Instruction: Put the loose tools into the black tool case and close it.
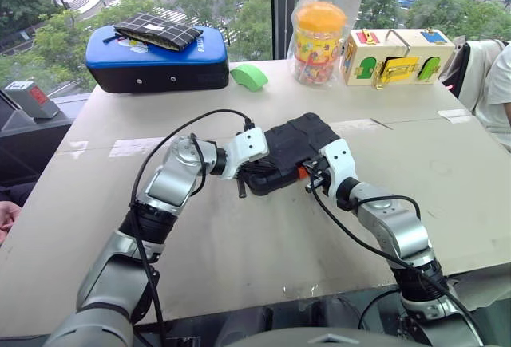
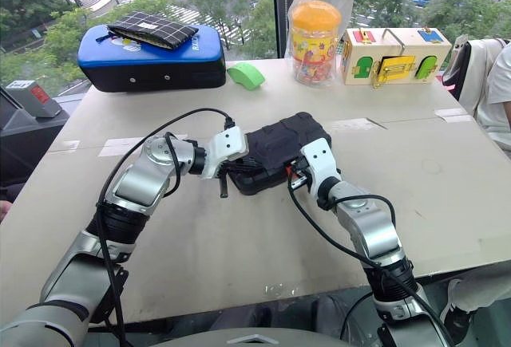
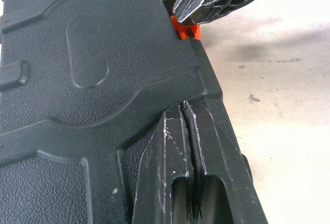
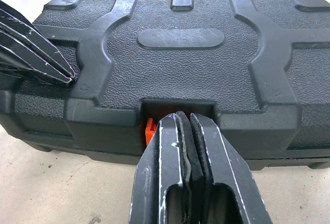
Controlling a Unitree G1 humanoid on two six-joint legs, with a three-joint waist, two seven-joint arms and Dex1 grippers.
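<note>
1. The right gripper [image 4: 184, 118] has its two black fingers pressed flat together and holds nothing. Its tips are at the notch in the middle of the case's front edge, right on the orange latch [image 4: 149, 130], which shows just beside them on the side toward the left arm.

2. The left gripper [image 3: 183, 112] is also fully closed and empty. Its tips rest on the lid at the front corner, along the same front edge as the latch but off to one side.

3. The black tool case [image 1: 291, 151] lies near the middle of the table [image 1: 239, 243] with its lid down. Its long axis runs across in front of the robot, slightly slanted, and the latched edge faces the robot. No loose tools lie on the table around it.

4. Judged from this, the latch is the point the next move turns on. The right fingers are already on it, while the left ones look placed to steady the lid.

5. Further back stand a blue case [image 1: 156, 60] and a yellow latch box [image 1: 398, 56], well apart from the work.
</note>
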